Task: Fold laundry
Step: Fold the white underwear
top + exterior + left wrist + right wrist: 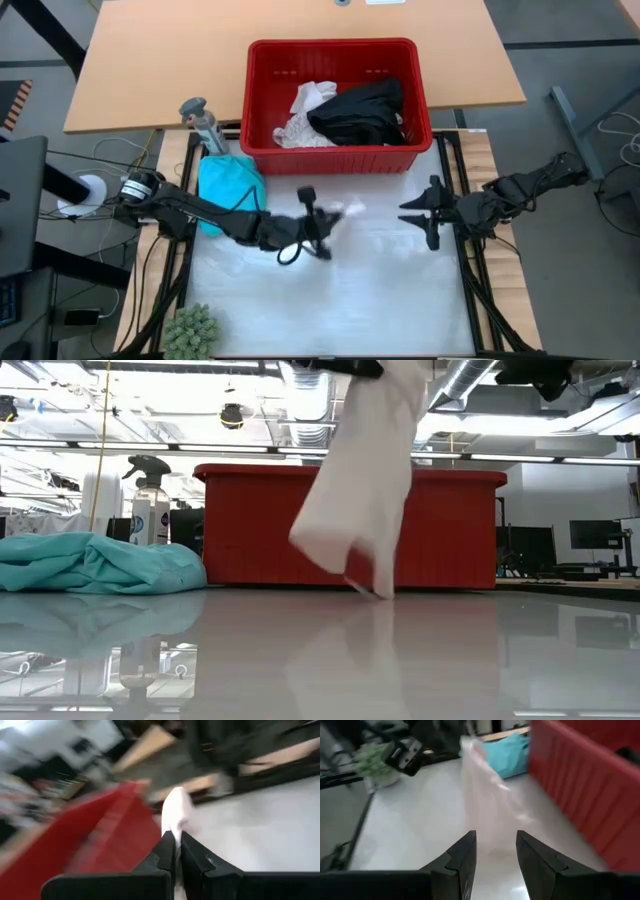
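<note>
Two grippers work over the white table (330, 300): the left gripper (322, 232), jaws clamped on a white cloth (365, 490), holds it hanging, its lower end touching the table; the right gripper (425, 218) faces it, jaws apart, empty. Behind stands the red basket (340, 158), holding black and white garments; the teal garment (230, 185) lies beside it, near a spray bottle (203, 122).

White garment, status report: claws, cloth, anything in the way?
Left claw shut on white garment, lifted, lower end near the table. Right claw open, facing it, empty. Red basket close behind.
</note>
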